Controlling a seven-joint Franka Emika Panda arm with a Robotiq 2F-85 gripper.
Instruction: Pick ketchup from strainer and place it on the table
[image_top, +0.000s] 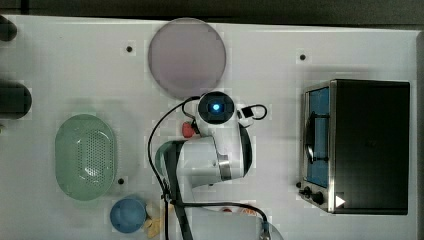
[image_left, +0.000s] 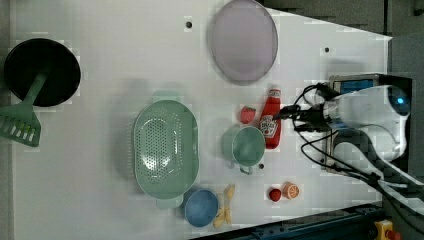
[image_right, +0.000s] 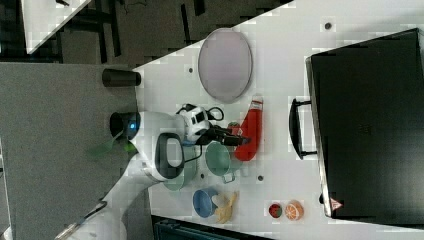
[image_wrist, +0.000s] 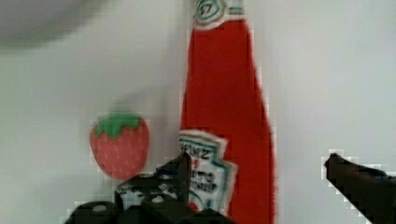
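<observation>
The ketchup (image_left: 270, 120) lies flat on the white table (image_left: 100, 50), white cap pointing toward the lilac plate. It is the long red bottle (image_right: 250, 131) between the strawberry and the oven in the right view. My gripper (image_wrist: 259, 161) hangs just above its labelled lower half (image_wrist: 226, 107), open, with one finger (image_wrist: 180, 172) over the label edge and the other (image_wrist: 355, 179) well clear of the bottle. The arm reaches it from the left view's right, with the gripper (image_left: 285, 114) beside the bottle. The mint-green strainer (image_top: 85, 156) stands empty (image_left: 165, 150) at the top view's left.
A strawberry (image_left: 247, 114) and a teal cup (image_left: 246, 146) sit right beside the ketchup. The lilac plate (image_top: 186, 57) lies beyond its cap. A black toaster oven (image_top: 365, 145) stands at the top view's right. A blue bowl (image_left: 201, 207), banana (image_left: 225, 210), black pan (image_left: 42, 72) and spatula (image_left: 20, 125) lie around.
</observation>
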